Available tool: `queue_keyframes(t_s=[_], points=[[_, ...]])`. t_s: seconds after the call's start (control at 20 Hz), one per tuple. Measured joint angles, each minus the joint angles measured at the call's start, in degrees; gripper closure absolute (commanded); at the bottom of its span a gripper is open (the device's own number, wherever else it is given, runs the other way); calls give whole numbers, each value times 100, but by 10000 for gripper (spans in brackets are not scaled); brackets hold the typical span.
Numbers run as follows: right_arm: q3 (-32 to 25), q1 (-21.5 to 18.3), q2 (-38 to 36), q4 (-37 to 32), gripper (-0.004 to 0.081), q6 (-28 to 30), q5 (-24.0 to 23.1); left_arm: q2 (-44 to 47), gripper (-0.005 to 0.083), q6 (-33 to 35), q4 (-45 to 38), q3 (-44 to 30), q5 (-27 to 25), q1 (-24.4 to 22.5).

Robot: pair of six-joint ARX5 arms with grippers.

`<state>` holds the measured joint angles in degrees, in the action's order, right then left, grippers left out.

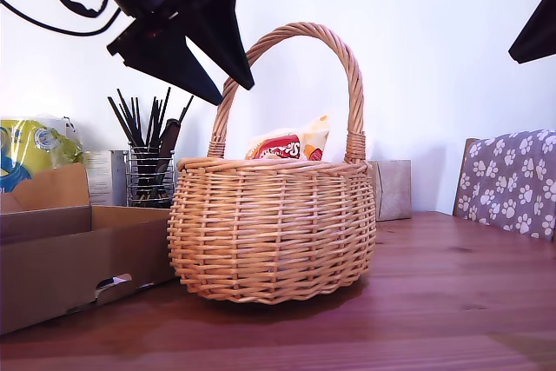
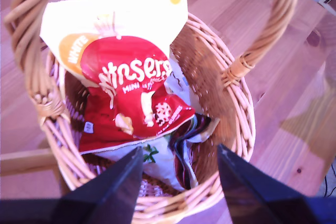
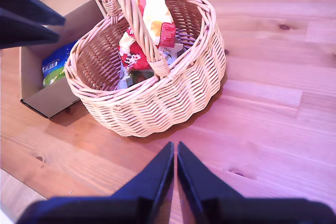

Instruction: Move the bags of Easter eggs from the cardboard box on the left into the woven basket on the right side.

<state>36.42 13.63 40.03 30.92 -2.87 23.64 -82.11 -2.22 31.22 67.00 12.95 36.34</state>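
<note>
Now red-and-yellow crinkly bag (image 2: 126, 82) upright in woven basket (image 1: 272, 228), white lettering.

1 basket (image 1: 272, 228), 1 box (image 1: 74, 258), approx 3 bags (image 2: 131, 87) inside.

Low tabletop exterior view side-on; both wrist views downward, one close, one farther, all sharing the woven basket (image 1: 271, 230).

Woven basket (image 1: 272, 228), tan wicker, upright with arched handle, holding a red-and-yellow egg bag (image 2: 128, 80) propped atop other bags; low brown cardboard box (image 1: 74, 262) just beside it, a blue-green bag (image 3: 54, 65) inside.
</note>
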Motion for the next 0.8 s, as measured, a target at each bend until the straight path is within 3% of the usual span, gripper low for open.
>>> queue_keyframes(t_s=[0.3, 0.45, 0.6, 0.65, 0.8], points=[[0, 0, 0, -2, 782, 0, 0, 1025, 405, 238, -409, -1078, 7, -256], [0, 0, 0, -22, 782, 0, 0, 1648, 404, 723, -450, -1851, 59, -774], [0, 0, 0, -28, 782, 0, 0, 2308, 397, 1097, -350, -2490, 330, -1591], [0, 0, 0, -28, 782, 0, 0, 2481, 375, 1196, -302, -2546, 424, -1847], [0, 0, 0, -28, 782, 0, 0, 2732, 55, 1294, -514, -2529, 186, -2424]])
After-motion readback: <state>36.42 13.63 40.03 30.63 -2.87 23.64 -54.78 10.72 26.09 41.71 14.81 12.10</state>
